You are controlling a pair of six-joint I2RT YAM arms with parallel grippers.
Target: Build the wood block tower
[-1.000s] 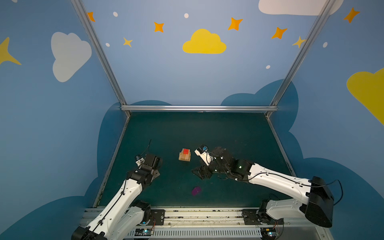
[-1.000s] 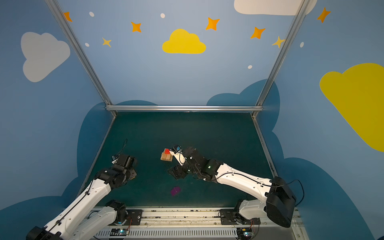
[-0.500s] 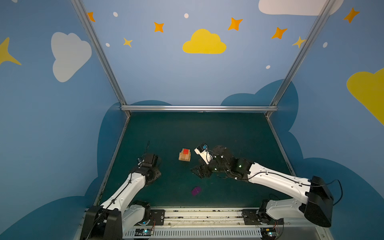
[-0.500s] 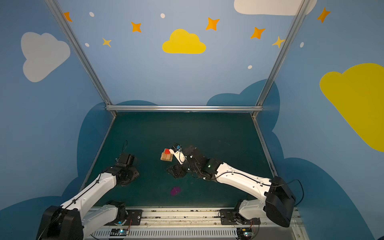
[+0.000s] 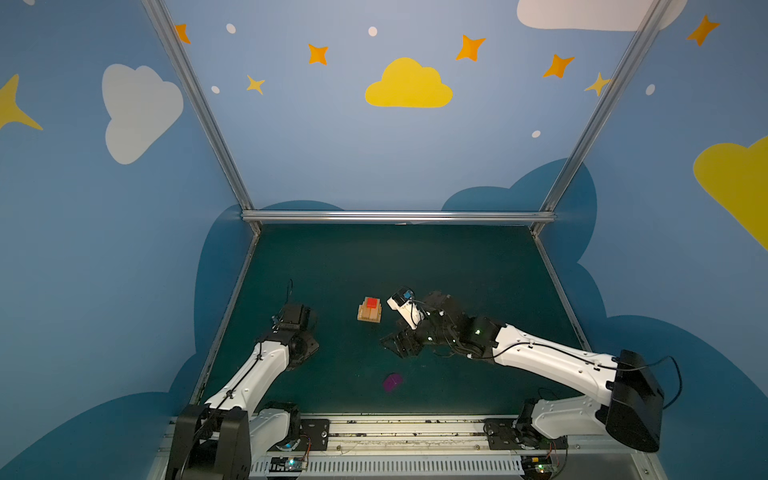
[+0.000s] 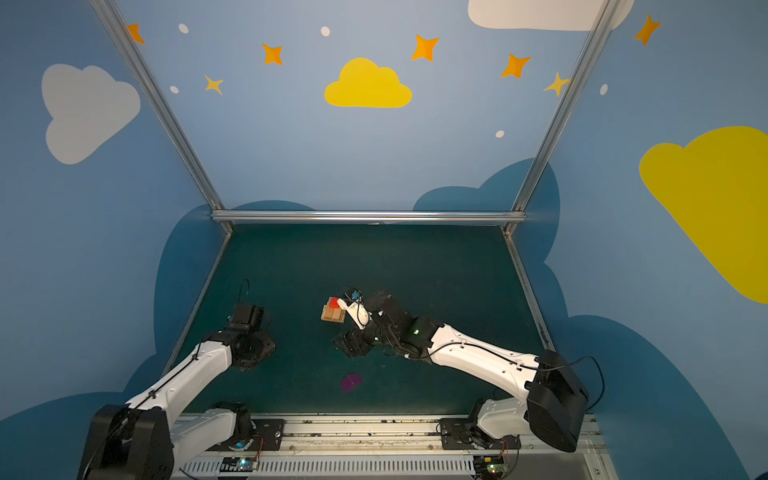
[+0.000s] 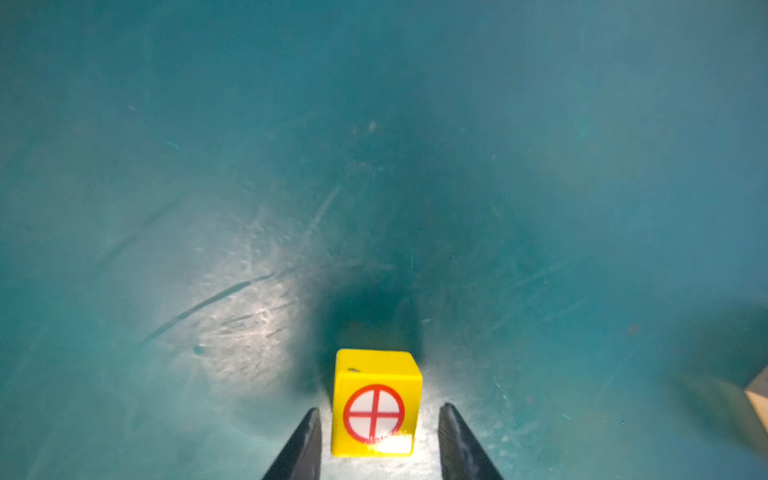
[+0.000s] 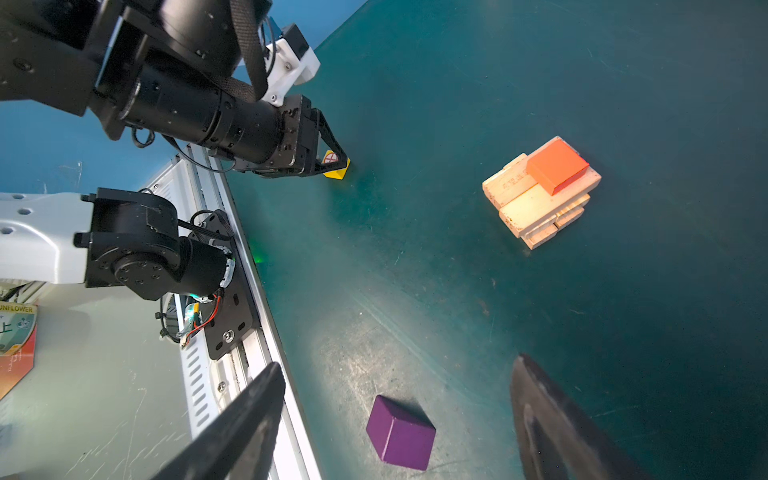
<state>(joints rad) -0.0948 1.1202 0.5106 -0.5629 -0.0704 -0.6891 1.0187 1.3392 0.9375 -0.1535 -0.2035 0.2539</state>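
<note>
**Top views.** The tower (image 5: 369,309) stands near the middle of the green mat (image 5: 457,266). One purple cube (image 5: 392,382) lies alone towards the front rail, well apart from it. The right gripper (image 5: 400,344) hangs between the two. The left arm (image 5: 266,365) reaches down at the left of the mat, and its jaws are hidden here.

**Left wrist.** The left gripper (image 7: 380,409) is low over the mat. Its jaws are set narrow, one on each side of the single yellow cube (image 7: 376,403). A thin strip of mat shows on both sides, so the cube is not clamped. It sits flat on the mat, with a red crossed circle printed on the face towards the camera.

**Right wrist.** The right gripper's jaws are spread wide and empty, above the purple cube and clear of it. The tower has one red block (image 8: 557,166) capping stacked tiers of tan planks (image 8: 536,203). The lower tiers are partly hidden, so I cannot count the planks.

**Count.** Yellow cube 1, purple cube 1, red block 1, tower 1.

**Handling (judgement).** The cubes are painted wood, so they are light and rigid, and the smooth faces may slip. Take each one square across two opposite flat faces, centred. The tower is loose-stacked and a nudge would likely shift it, so set pieces down from straight above.
</note>
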